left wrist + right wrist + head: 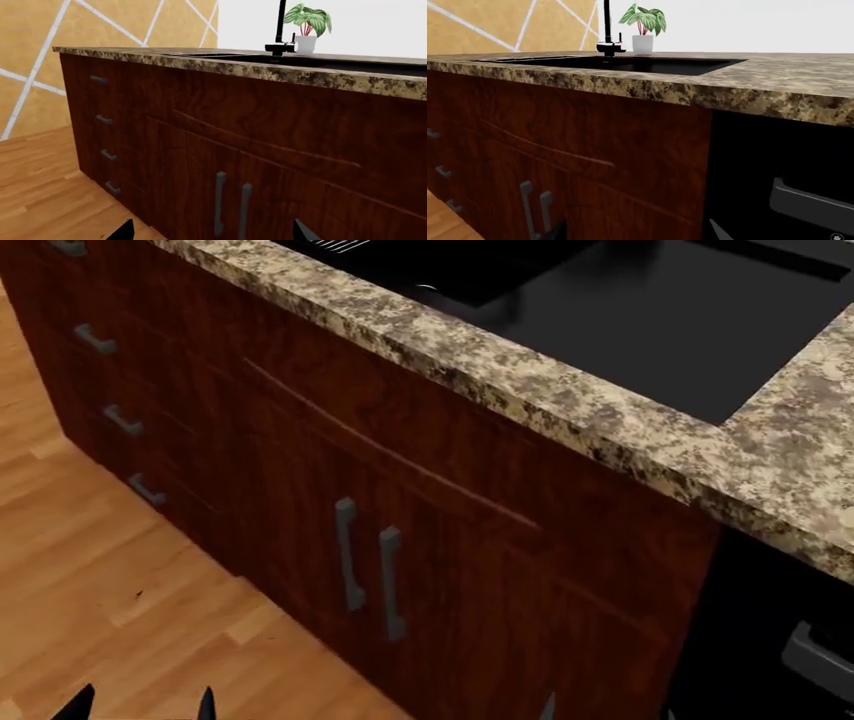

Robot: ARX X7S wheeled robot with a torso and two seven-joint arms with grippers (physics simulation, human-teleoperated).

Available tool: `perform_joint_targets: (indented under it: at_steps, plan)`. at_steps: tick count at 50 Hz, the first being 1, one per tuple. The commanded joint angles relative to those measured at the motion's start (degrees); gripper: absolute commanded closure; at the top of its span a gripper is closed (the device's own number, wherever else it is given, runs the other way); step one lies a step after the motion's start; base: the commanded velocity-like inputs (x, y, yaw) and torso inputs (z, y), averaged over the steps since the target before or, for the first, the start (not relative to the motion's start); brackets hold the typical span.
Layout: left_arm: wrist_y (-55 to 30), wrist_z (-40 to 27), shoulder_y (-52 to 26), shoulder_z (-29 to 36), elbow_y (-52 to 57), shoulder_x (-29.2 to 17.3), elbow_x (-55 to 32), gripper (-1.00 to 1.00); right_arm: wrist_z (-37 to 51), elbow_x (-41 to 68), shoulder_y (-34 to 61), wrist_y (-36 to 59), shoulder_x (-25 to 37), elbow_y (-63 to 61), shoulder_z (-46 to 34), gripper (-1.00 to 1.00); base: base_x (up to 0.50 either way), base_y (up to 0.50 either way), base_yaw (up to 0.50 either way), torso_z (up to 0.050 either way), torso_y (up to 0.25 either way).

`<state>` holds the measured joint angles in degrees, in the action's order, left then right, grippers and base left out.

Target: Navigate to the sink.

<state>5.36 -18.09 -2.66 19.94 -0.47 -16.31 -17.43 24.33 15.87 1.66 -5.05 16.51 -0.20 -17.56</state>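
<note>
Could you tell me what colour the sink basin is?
Matte black; the sink shows best in the right wrist view.

Matte-black sink [627, 310], speckled brown granite counter [534, 390], dark reddish wood cabinets [441, 540].

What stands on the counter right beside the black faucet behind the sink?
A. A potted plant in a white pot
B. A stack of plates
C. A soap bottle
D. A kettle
A: a leafy potted plant in a white pot stands next to the faucet behind the sink.
</note>
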Motion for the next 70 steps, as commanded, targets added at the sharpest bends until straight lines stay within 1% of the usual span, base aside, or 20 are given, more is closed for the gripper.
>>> perform_joint_targets:
  at_steps: [1,40,70]
  plan:
    - [0.0,-0.2,-0.1,0.2,-0.1,-0.1,-0.1,-1.00,-0.1,0.2,0.2,-0.2,0.1,0.4,-0.2,-1.00,0.18,0.15,-0.45,0.000,0.000]
    - [0.3,-0.6,-0.2,0.8,0.0,-0.5,-0.4,-1.00,0.6,0.8,0.1,-0.3,0.5,0.1,-0.5,-1.00,0.19,0.13,-0.44,0.000,0.000]
    - [0.5,-1.0,-0.4,1.4,-0.2,-0.6,-0.6,-1.00,0.9,1.1,-0.1,-0.9,1.1,-0.2,-0.8,-1.00,0.21,0.09,-0.37,0.000,0.000]
